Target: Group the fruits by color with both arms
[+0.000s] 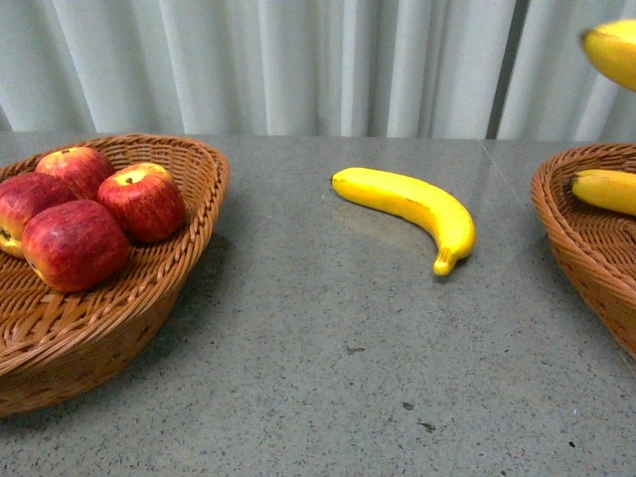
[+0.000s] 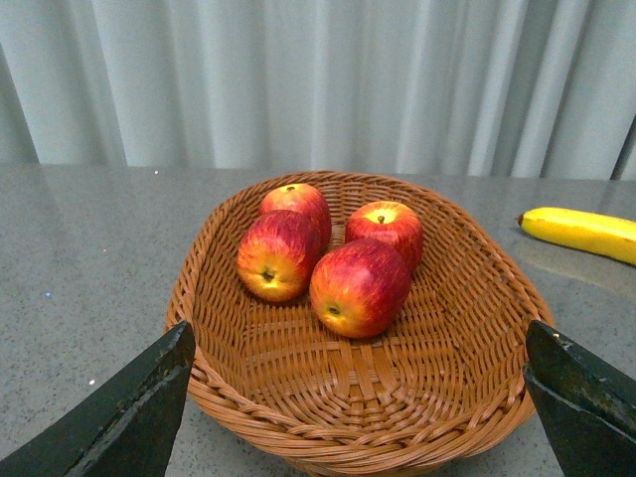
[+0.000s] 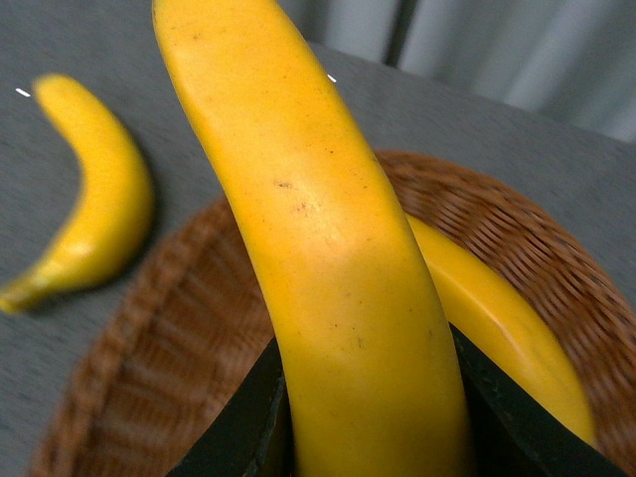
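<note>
— Banana (image 3: pixel 328 258) is pinched in my right gripper (image 3: pixel 373 427), hanging over the right basket (image 3: pixel 556 248), where another banana (image 3: pixel 497 308) lies. How do I set it down?

— I'd lower it alongside that one before letting go, so it can't roll out. And your left?

— Left gripper (image 2: pixel 353 402) gapes wide, empty, just short of the left basket (image 2: pixel 209 278) with four apples (image 2: pixel 360 286). Only my front view shows both baskets, but it shows just the held banana's tip and no jaws. One loose banana (image 1: pixel 412 204) waits between the baskets.
</note>
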Robot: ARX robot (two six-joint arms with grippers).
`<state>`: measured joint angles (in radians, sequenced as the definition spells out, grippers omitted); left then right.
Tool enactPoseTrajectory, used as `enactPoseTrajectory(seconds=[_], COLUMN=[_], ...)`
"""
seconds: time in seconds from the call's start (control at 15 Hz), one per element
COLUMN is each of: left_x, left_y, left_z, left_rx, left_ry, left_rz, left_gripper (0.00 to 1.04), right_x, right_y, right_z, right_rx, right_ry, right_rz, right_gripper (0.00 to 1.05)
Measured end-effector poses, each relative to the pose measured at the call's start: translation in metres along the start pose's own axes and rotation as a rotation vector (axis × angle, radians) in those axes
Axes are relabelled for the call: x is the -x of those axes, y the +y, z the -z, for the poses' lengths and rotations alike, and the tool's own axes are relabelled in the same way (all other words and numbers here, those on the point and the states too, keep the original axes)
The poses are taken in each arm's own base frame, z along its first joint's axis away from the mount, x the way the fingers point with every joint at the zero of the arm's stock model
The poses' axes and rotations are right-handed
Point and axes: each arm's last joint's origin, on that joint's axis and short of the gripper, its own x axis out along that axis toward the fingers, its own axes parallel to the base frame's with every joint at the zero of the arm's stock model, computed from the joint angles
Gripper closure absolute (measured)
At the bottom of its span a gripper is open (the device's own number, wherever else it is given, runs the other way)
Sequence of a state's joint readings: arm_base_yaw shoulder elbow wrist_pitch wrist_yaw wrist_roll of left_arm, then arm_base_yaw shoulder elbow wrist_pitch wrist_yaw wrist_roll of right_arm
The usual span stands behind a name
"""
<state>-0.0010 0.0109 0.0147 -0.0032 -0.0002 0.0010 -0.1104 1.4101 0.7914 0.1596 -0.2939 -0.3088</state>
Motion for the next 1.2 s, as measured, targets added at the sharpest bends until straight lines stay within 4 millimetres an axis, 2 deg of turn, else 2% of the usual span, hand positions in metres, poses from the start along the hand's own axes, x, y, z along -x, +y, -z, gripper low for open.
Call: enactPoseTrajectory(seconds=[0.07, 0.13, 0.33, 0.47, 0.53, 0.73, 0.87, 0.93, 1.0, 1.07, 1.2], left_x=[0.000, 0.000, 0.000, 0.000, 0.000, 0.000, 0.000, 0.000, 0.000, 0.000, 0.000], left_y=[0.000, 0.000, 0.000, 0.000, 0.000, 0.000, 0.000, 0.000, 0.000, 0.000, 0.000], left_z=[0.000, 0.000, 0.000, 0.000, 0.000, 0.000, 0.000, 0.000, 0.000, 0.000, 0.000], left_rx=[0.000, 0.000, 0.000, 0.000, 0.000, 0.000, 0.000, 0.000, 0.000, 0.000, 0.000], left_ry=[0.000, 0.000, 0.000, 0.000, 0.000, 0.000, 0.000, 0.000, 0.000, 0.000, 0.000], left_rz=[0.000, 0.000, 0.000, 0.000, 0.000, 0.000, 0.000, 0.000, 0.000, 0.000, 0.000], left_gripper=[0.07, 0.07, 0.07, 0.07, 0.07, 0.07, 0.07, 0.07, 0.07, 0.07, 0.07], right_x=[0.013, 0.021, 0.050, 0.057, 0.059, 0.051, 0.033, 0.017, -0.034, -0.080, -0.118], right_y=[-0.018, -0.024, -0.027, -0.019, -0.011, 0.012, 0.029, 0.041, 0.069, 0.095, 0.122], right_z=[0.016, 0.025, 0.053, 0.053, 0.045, 0.024, -0.016, -0.035, -0.059, -0.065, -0.076], right_rx=[0.014, 0.023, 0.084, 0.106, 0.128, 0.163, 0.200, 0.212, 0.199, 0.179, 0.154], right_ry=[0.029, 0.051, 0.129, 0.124, 0.095, 0.041, -0.077, -0.129, -0.139, -0.083, -0.039], right_rz=[0.053, 0.066, 0.038, 0.007, -0.011, -0.067, -0.082, -0.118, -0.199, -0.276, -0.331], right_gripper=[0.70, 0.70, 0.70, 0.47, 0.32, 0.05, 0.07, 0.07, 0.07, 0.07, 0.07])
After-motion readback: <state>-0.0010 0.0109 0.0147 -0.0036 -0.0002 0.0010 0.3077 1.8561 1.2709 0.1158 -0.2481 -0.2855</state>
